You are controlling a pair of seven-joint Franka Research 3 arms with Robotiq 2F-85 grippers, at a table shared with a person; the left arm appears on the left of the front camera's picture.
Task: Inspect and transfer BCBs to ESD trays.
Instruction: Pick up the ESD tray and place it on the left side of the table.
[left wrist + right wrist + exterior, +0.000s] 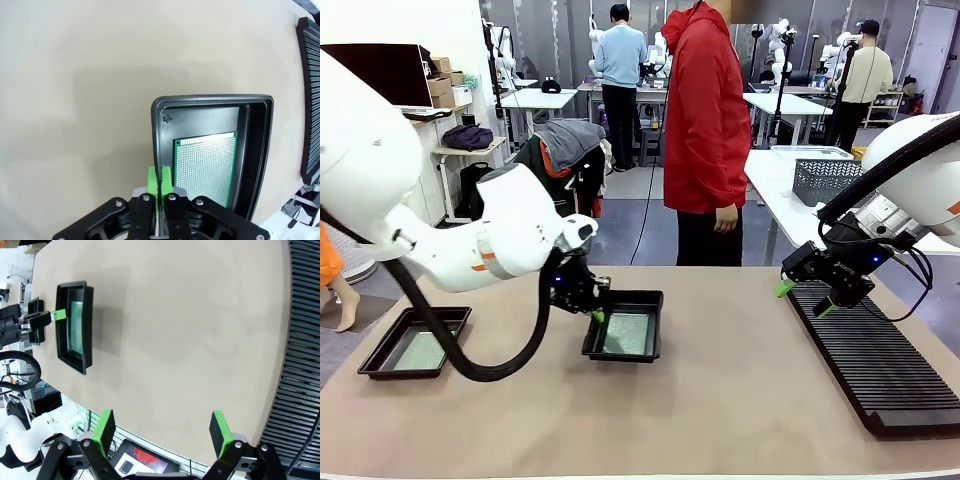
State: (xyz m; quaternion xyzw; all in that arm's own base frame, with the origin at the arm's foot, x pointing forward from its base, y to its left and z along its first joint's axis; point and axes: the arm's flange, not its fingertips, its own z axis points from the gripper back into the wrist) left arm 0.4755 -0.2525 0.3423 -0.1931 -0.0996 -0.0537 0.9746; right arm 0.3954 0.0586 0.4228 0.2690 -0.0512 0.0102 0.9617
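Left end effector pinches the tray rim.

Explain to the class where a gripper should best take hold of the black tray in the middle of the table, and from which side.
Probably the middle tray by its raised flared rim, from above, one finger inside the wall and one outside. The left gripper is pinched shut on that rim; the board covers the floor.

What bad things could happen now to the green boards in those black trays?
1. The left gripper is shut on the rim of the middle tray, which looks tilted in the front view. Its green board lies loose inside and might slide or tip out.
2. The thin rim could slip from the pads, dropping the tray.
3. The right gripper hangs open by the black rack; a low sweep might bump it.
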